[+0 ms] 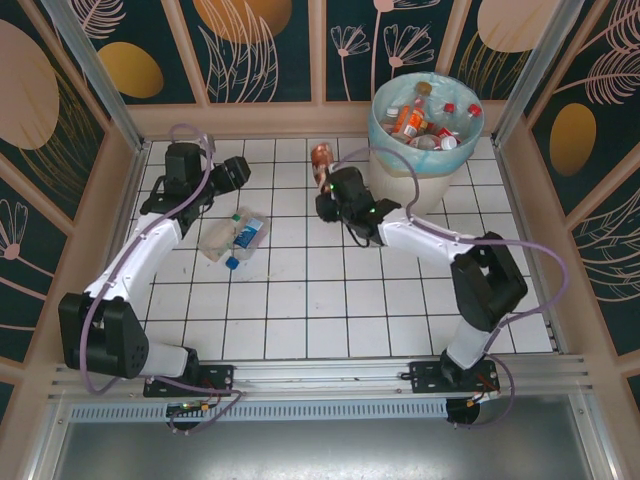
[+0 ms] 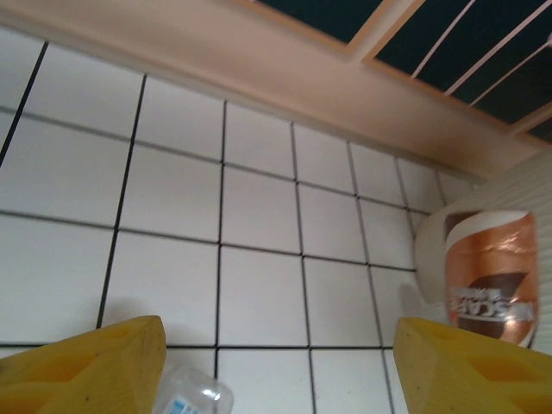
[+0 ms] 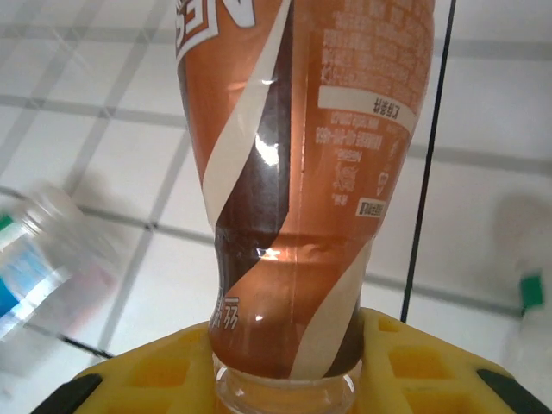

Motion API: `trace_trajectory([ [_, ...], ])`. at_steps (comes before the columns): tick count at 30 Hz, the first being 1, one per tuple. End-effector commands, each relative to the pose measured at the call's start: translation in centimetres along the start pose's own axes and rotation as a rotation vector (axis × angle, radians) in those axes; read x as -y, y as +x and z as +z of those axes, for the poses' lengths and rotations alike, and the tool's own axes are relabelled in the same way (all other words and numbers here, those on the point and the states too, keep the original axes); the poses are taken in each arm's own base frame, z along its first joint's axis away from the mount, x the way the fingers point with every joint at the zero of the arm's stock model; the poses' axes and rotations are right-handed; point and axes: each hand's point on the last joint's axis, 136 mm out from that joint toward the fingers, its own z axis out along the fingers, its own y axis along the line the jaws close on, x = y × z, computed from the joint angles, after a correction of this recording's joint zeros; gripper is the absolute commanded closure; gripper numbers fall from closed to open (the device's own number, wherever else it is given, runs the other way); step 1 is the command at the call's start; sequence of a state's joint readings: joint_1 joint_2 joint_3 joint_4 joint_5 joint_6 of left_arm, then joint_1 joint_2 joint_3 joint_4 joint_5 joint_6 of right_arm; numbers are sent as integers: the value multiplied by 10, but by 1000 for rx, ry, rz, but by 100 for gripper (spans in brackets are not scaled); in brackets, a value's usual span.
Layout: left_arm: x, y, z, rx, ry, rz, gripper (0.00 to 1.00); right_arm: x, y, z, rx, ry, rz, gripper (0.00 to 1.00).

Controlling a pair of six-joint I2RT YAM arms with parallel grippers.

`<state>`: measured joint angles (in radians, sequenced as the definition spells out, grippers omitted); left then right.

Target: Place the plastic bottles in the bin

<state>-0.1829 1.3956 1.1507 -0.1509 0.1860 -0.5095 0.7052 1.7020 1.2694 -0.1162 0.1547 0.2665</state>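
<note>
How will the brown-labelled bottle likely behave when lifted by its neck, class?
The brown-labelled bottle probably weighs little: light glows through it. That glossy wrap looks slippery, yet the right end effector pinches the narrow neck beside a wider shoulder, so slipping seems unlikely. Round, it may roll if released.

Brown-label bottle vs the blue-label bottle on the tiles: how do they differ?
Grip: the brown-label bottle is clamped at the neck by the right gripper; the blue-label bottle lies loose on the tiles.
Look: the brown-label bottle is sleeved brown and white; the blue-label bottle is mostly clear.
Place: the brown-label bottle is close to the bin; the blue-label bottle is nearer the left arm.
Shared: neither is in the bin yet.
</note>
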Motion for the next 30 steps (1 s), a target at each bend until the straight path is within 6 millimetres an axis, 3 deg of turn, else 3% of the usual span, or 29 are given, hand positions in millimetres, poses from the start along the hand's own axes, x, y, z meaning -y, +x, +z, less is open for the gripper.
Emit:
trace_trajectory([
  [1, 61, -34, -18, 99, 160, 77, 30, 6, -63, -36, 125, 48, -69, 95],
  [5, 124, -32, -22, 102, 267, 187, 30, 41, -130, -79, 237, 145, -46, 95],
  [7, 145, -27, -23, 92, 319, 205, 30, 59, -154, -102, 290, 167, -7, 95],
  [10, 170, -19, -26, 82, 380, 242, 30, 100, -180, -129, 363, 219, 68, 95],
  [13, 188, -7, -27, 62, 422, 288, 30, 143, -189, -144, 387, 268, 151, 95],
  [17, 207, 11, -27, 11, 471, 344, 30, 195, -185, -150, 363, 360, 237, 94],
  [22, 209, 17, -23, -10, 463, 362, 30, 240, -174, -145, 315, 445, 287, 90],
  [25, 206, 17, -19, -13, 446, 362, 30, 252, -172, -140, 294, 455, 302, 86],
  [30, 202, 19, -17, -16, 426, 359, 29, 248, -180, -135, 279, 421, 303, 79],
])
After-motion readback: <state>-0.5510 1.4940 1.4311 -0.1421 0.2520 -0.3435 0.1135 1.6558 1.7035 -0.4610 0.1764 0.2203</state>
